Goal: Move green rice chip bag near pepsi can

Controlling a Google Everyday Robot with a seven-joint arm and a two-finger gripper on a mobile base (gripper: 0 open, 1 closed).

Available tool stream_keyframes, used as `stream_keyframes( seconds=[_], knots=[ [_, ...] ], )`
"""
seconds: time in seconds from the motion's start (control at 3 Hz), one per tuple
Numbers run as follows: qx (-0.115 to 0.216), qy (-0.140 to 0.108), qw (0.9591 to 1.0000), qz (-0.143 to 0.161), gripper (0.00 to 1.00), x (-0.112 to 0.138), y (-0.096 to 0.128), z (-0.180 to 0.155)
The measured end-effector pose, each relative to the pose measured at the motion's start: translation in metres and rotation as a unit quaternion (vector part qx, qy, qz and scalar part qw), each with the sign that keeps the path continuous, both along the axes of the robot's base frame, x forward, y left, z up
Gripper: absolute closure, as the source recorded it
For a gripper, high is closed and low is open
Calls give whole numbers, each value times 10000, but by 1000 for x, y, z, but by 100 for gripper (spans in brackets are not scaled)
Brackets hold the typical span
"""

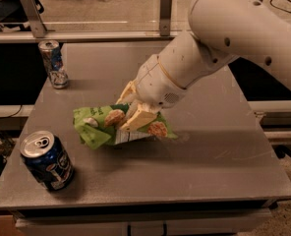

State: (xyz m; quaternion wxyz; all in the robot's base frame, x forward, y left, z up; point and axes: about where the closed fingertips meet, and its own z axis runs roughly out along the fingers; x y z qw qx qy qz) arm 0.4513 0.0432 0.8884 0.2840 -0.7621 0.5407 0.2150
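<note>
The green rice chip bag [101, 127] is crinkled and held just above the grey table [209, 166], left of centre. My gripper [132, 113] is opening at the bag's right part, its pale fingers [138, 119] close against the foil, with the white arm reaching in from the upper right. The pepsi can [47, 160], squat and dark blue with a silver top, stands near the table's front left corner, a short way down and left of the bag.
A slimmer silver-blue can with red marks [53, 64] stands at the table's far left. Behind the table runs a rail with metal posts [166, 11]. The table's front edge lies close below the pepsi can.
</note>
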Motion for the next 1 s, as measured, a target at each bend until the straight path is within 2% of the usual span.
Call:
stream_keyframes(
  seconds=[0.67,1.0],
  knots=[
    [-61,-6,10000,42,13,-6,3,-4],
    [-82,-49,9999,36,0,-3,3,-2]
  ],
)
